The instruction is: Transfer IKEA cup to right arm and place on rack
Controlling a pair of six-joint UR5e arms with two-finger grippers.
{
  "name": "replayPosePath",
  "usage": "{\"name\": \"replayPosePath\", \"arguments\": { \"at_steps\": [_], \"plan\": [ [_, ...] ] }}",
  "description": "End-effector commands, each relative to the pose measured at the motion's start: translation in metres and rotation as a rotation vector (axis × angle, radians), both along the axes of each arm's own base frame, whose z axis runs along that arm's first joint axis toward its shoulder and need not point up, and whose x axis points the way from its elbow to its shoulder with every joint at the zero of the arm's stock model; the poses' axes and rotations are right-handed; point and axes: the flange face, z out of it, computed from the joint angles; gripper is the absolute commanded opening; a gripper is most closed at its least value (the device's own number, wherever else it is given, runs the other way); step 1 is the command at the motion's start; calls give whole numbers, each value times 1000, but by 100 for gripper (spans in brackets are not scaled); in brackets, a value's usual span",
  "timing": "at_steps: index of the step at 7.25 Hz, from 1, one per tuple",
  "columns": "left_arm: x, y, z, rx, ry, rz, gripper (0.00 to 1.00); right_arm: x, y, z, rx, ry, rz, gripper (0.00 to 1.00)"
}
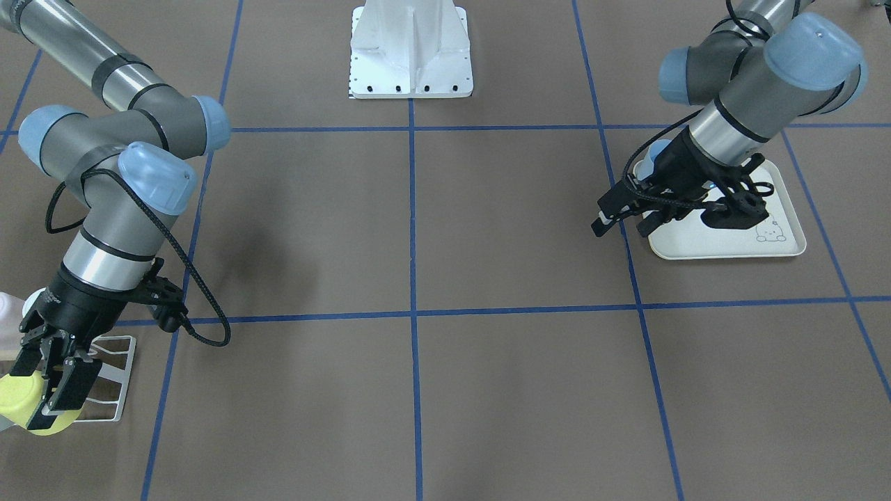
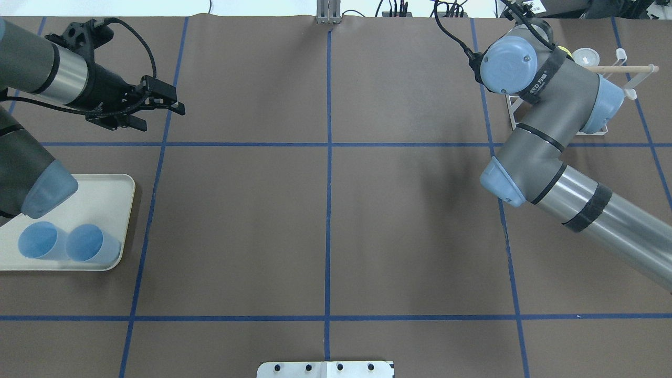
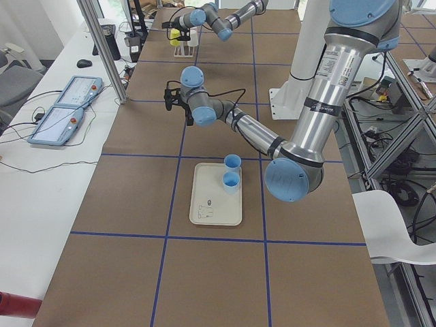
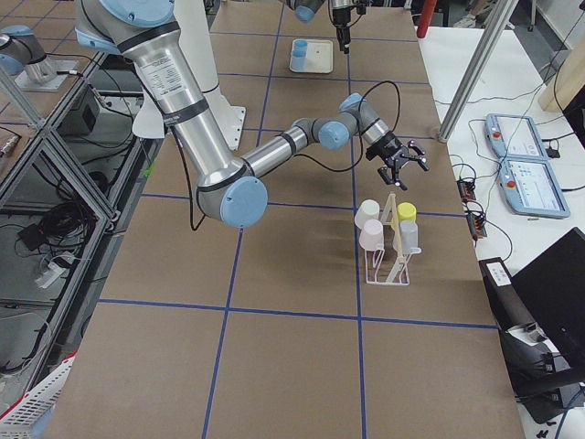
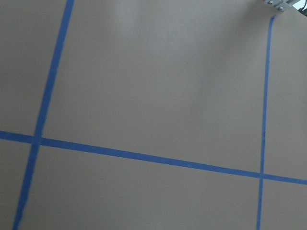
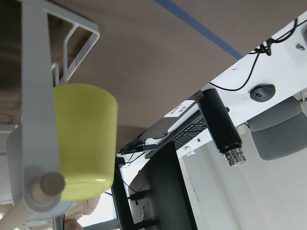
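The brown table (image 2: 409, 236) is reached over by both arms. The right arm (image 2: 546, 142) is extended to the far right, where the rack (image 6: 37, 86) stands. The right gripper (image 4: 401, 168) is spread wide and empty, just above the rack. The left gripper (image 2: 164, 117) is parted, with nothing held, at the far left, apart from the tray (image 2: 105, 189). The yellow IKEA cup (image 6: 86, 139) is seated on the rack.
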Motion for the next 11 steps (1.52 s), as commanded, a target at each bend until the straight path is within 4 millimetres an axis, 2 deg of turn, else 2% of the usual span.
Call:
{"name": "replayPosePath", "arguments": {
  "at_steps": [1,2,3,4,5,6,7,8,9,11],
  "plan": [
    [-49,15,54,83,-89,19,100,-2,14,-25,-60,-344,120,99],
    [-71,30,80,111,-131,35,100,-5,23,-37,-103,-529,220,99],
    [-85,47,97,122,-157,47,100,-8,31,-48,-162,-705,324,99],
    [-100,73,114,122,-180,65,100,-9,43,-65,-233,-875,400,99],
    [-113,97,132,99,-205,78,100,-12,56,-81,-328,-1083,563,100],
    [-123,114,161,84,-278,63,100,-21,69,-94,-407,-1220,671,99],
    [-131,132,186,88,-329,96,100,-25,77,-106,-449,-1260,684,100],
    [-137,145,201,80,-350,118,100,-31,83,-110,-546,-1294,685,100],
    [-126,153,207,81,-367,149,100,-34,88,-112,-632,-1305,658,100],
    [-109,159,215,76,-387,182,100,-36,89,-115,-650,-1308,650,100]
  ]
}}
